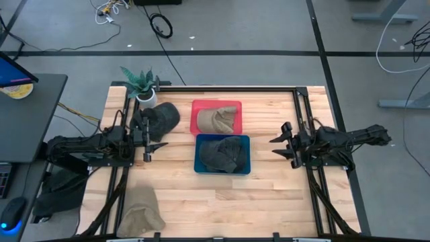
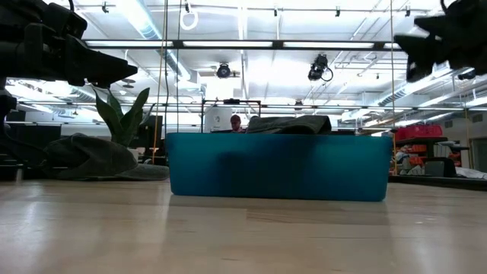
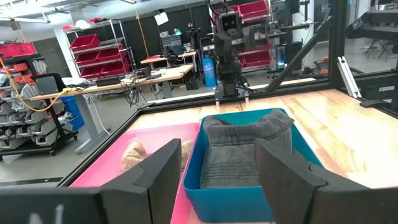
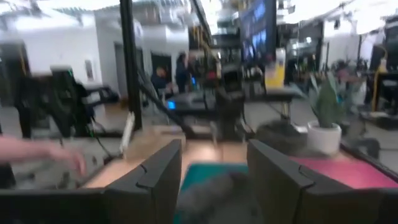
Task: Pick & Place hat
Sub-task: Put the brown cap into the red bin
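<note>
A dark grey hat (image 1: 224, 154) lies in the blue bin (image 1: 199, 156), its crown showing above the bin's rim (image 2: 289, 123). A tan hat (image 1: 216, 119) lies in the red bin (image 1: 195, 117). Another dark hat (image 1: 161, 117) rests on the table beside the potted plant (image 1: 140, 84). A second tan hat (image 1: 141, 212) lies at the near left corner. My left gripper (image 1: 156, 136) hovers open left of the blue bin, pointing at it (image 3: 214, 180). My right gripper (image 1: 277, 145) hovers open to the bin's right (image 4: 211, 174). Both are raised above the table.
The two bins stand side by side in the table's middle, red on the far side, blue on the near side. Black frame rails (image 1: 301, 114) run along the table's far and side edges. Bare wood (image 1: 222, 202) stretches between the blue bin and the near edge.
</note>
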`<state>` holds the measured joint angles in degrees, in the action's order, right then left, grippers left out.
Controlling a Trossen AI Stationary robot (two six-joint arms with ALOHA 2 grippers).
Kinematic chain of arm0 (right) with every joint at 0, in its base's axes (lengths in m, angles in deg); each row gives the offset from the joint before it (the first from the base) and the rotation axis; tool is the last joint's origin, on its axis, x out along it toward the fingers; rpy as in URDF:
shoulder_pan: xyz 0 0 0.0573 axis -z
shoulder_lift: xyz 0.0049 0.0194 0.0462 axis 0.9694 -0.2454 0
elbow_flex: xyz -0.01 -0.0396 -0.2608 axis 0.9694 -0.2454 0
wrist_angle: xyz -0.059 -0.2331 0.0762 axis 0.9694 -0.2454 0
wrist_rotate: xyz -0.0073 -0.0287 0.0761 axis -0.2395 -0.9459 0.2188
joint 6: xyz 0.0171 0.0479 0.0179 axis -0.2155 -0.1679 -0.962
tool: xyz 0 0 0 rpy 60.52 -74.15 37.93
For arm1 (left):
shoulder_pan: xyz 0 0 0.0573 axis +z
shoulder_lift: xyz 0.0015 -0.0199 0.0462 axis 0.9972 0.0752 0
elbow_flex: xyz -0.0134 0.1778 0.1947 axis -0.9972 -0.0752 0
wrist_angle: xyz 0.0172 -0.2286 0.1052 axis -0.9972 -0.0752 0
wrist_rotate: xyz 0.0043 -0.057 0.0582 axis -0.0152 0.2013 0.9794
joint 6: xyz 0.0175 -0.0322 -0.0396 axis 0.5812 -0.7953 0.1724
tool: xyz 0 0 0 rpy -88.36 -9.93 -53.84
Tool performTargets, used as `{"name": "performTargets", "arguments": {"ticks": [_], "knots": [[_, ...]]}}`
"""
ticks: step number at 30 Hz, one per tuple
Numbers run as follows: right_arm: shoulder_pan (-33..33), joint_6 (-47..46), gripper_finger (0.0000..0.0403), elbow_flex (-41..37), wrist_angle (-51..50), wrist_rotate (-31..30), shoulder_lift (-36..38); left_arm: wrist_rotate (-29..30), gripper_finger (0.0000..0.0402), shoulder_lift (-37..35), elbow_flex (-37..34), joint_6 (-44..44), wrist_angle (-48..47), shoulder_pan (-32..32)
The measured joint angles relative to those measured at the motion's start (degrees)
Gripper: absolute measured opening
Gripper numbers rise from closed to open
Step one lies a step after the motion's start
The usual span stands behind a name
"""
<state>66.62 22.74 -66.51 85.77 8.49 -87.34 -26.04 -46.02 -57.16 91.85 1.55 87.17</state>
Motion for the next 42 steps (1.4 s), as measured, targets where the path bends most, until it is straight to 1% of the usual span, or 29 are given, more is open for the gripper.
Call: {"name": "performTargets", "arguments": {"ticks": [4,8,13,18,28,32,37,40,42], "knots": [[0.0,4.2,0.0185,0.0,-4.8,0.4,0.3,0.0,0.0206,0.0,0.0,0.0,0.0,0.0],[0.0,8.2,0.0185,0.0,-6.7,0.8,0.3,0.0,0.0206,0.0,0.0,0.0,0.0,0.0],[0.0,9.9,0.0185,0.0,-9.9,0.1,0.3,0.0,0.0206,0.0,0.0,0.0,0.0,0.0],[0.0,9.4,0.0185,0.0,-14.1,0.1,0.3,0.0,0.0206,0.0,0.0,0.0,0.0,0.0],[0.0,8.8,0.0185,0.0,-13.9,0.1,0.3,0.0,0.0206,0.0,0.0,0.0,0.1,0.0],[0.0,6.8,0.0185,0.0,-13.9,0.1,0.3,0.0,0.0206,0.0,0.0,-0.2,0.1,0.0],[0.0,6.0,0.0185,0.0,-13.9,0.1,0.3,-0.5,0.0206,0.0,0.0,-4.8,0.3,0.0],[0.0,6.0,0.0185,0.0,-13.9,0.1,0.3,-0.4,0.0206,0.0,0.0,-5.8,0.4,0.0],[0.0,6.0,0.0185,0.0,-13.9,0.1,0.3,1.3,0.0206,0.0,0.0,-5.6,1.3,0.0]]}}
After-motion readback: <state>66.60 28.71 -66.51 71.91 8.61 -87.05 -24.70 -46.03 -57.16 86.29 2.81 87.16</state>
